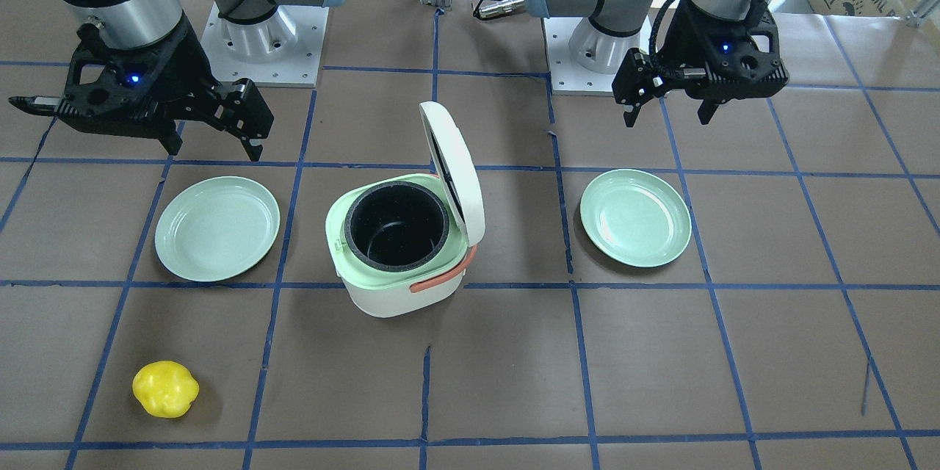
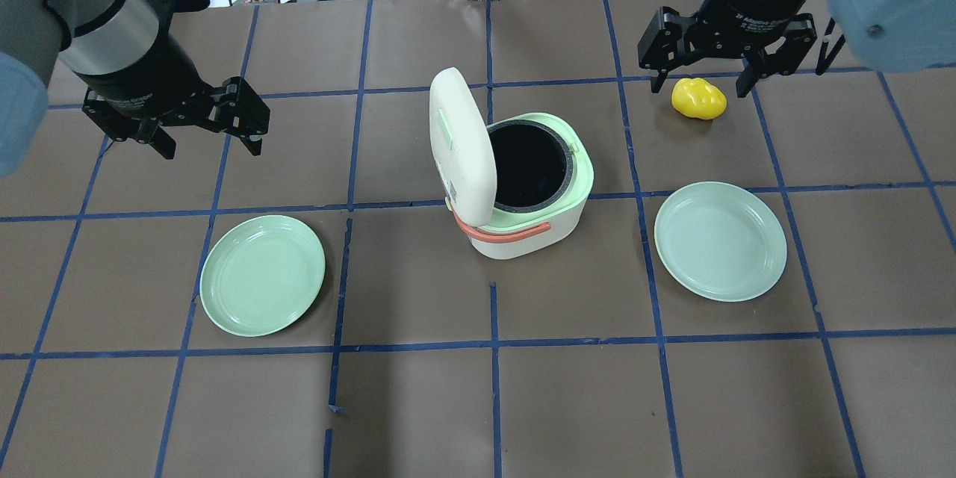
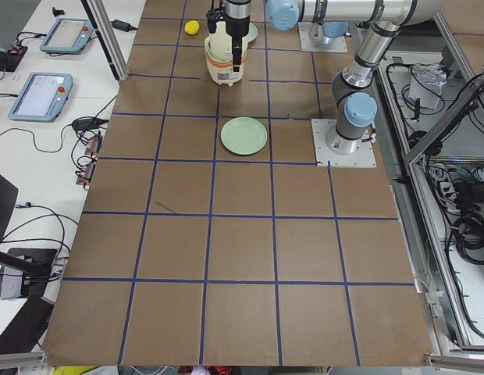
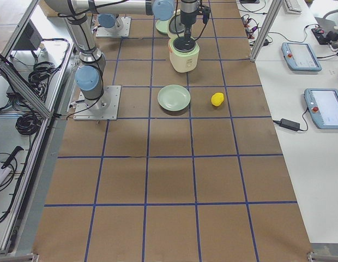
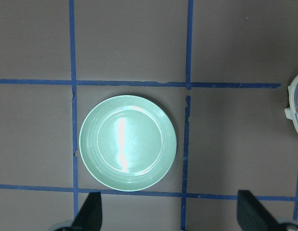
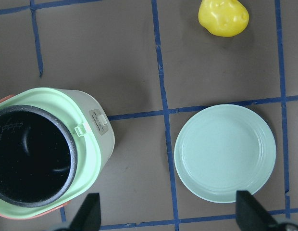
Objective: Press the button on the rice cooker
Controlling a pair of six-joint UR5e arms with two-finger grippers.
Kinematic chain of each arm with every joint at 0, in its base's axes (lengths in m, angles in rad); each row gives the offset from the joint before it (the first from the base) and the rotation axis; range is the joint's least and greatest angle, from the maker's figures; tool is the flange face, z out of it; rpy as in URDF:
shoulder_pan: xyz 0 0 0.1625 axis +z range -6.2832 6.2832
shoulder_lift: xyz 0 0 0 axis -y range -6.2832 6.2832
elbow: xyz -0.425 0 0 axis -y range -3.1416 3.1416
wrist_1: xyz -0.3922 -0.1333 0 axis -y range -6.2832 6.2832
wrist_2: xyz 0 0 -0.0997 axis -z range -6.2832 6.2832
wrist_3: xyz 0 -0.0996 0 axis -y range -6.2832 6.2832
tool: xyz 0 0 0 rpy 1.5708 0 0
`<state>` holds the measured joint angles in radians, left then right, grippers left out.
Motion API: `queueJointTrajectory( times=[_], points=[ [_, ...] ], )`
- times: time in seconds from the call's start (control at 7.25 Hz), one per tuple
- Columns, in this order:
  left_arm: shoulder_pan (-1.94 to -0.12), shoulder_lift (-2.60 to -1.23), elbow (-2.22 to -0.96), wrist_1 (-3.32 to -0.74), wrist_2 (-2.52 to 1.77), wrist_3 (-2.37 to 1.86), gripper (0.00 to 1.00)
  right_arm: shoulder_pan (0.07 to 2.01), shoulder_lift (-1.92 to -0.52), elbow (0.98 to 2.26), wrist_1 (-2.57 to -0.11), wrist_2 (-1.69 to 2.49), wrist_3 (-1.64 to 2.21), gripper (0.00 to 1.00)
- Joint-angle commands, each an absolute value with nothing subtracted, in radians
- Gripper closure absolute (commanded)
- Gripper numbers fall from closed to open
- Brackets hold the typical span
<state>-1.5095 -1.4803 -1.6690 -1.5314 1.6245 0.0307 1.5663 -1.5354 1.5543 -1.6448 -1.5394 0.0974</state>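
Note:
The white rice cooker [image 1: 389, 294] stands mid-table with its lid [image 1: 455, 169] swung up, showing the black pot [image 2: 526, 164], the mint rim and the salmon handle [image 2: 500, 230]. In the right wrist view the cooker [image 6: 48, 154] has a small latch tab and a grey panel [image 6: 97, 122] on its front edge. My left gripper [image 2: 209, 148] is open and empty, hovering to the cooker's left above a plate; it also shows in the front view [image 1: 669, 120]. My right gripper [image 2: 700, 88] is open and empty, hovering to the cooker's right, and shows in the front view [image 1: 215, 153].
Two round mint-green plates [image 2: 261, 274] [image 2: 720, 240] lie on either side of the cooker. A yellow pepper-like toy [image 2: 698, 98] lies on the table on my right side. Brown table with a blue tape grid.

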Motion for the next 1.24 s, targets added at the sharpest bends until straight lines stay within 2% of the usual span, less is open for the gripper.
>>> queueJointTrajectory(
  times=[0.0,1.1],
  points=[
    [-1.509,-1.480,-1.669,-1.531,1.624,0.031,0.00,1.566,-1.537,1.552,-1.643,-1.539,0.098,0.00],
    [-1.509,-1.479,-1.669,-1.532,1.624,0.031,0.00,1.586,-1.543,1.552,-1.644,-1.537,0.098,0.00]
  ],
)
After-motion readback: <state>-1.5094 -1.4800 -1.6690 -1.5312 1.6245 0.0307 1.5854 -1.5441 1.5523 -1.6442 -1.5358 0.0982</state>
